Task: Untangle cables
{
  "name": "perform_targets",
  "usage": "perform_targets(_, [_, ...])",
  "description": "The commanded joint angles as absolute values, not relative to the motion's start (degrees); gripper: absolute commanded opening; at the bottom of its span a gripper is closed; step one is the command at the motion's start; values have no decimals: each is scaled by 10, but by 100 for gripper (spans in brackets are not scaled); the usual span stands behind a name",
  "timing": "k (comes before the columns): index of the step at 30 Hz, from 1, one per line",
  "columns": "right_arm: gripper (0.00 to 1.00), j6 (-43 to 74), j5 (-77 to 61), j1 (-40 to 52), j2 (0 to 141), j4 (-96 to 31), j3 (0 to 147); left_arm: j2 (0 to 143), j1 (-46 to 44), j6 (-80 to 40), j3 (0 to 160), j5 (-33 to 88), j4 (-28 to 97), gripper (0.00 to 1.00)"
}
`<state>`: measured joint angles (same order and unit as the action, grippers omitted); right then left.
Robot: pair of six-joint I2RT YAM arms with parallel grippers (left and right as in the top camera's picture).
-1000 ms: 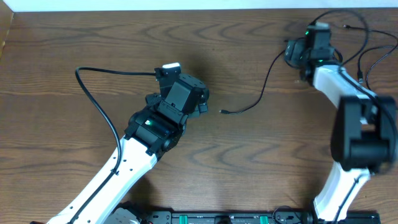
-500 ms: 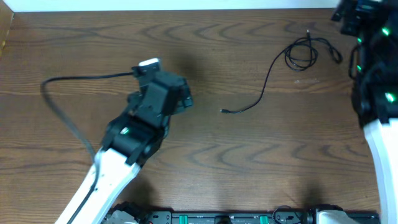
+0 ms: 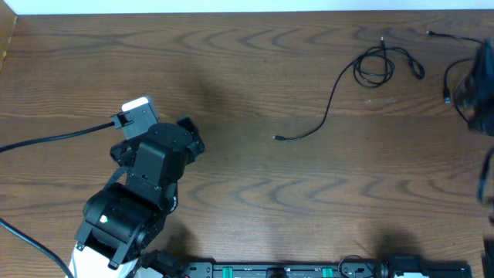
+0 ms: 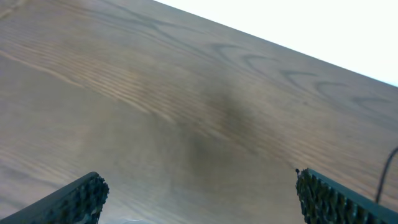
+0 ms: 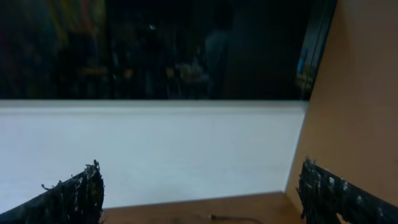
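**Both hands apart and empty; cables lie at the far right of the worktop**

Seen from overhead, the left arm [image 3: 150, 154] fills the 8 o'clock part of the wooden worktop [image 3: 231, 201]. It carries a white block [image 3: 137, 114] at its top, and its thick black wire [image 3: 54, 137] runs off toward 9 o'clock. The right arm [image 3: 482, 93] is a dark blur at the 3 o'clock edge. Bare wood lies between the left arm and the cables, with nothing over them there.

The looped black cable [image 3: 332, 93] has its small coil near 1 o'clock. Its long tail runs from there down toward 7 o'clock, ending in a plug near the centre that points to 9 o'clock. The second black cable [image 3: 448, 81] curves along the edge at 2 o'clock, just beside the blurred right arm, which hides part of it. The two cables lie near each other, and I cannot tell whether they touch.

The left hand [image 4: 198, 190] has its fingers [image 4: 87, 194] spread wide over bare wood, gripping nothing. The right hand [image 5: 199, 190] is likewise spread and empty, facing a white wall [image 5: 155, 149] with only a strip of worktop below
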<state>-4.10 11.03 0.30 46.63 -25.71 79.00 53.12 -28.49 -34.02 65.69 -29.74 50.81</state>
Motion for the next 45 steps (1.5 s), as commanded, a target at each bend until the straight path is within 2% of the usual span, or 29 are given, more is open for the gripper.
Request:
perform_targets(1, [97,-54,67,4,418,-275,788,531,-281,-333,657,-322,527,98])
perform_targets(4, [97,-54,42,-11,379,-289,787,535,-281,-333,657,-322,542,98])
perform_targets(9, [97,-25,-15,-89,324,-306,785,544,-281,-333,657,-322,542,98])
perform_targets(14, [97,-2,-124,-157,281,-337,781,553,-281,-333,657,-322,542,98])
perform_targets(19, [97,13,-190,-157,236,-330,779,559,-281,-333,657,-322,542,98])
perform_targets(33, [98,-24,-169,-111,82,-332,793,562,-281,-333,657,-322,542,98])
perform_targets(45, [99,-25,-171,-29,32,-354,805,562,-281,-333,657,-322,542,98])
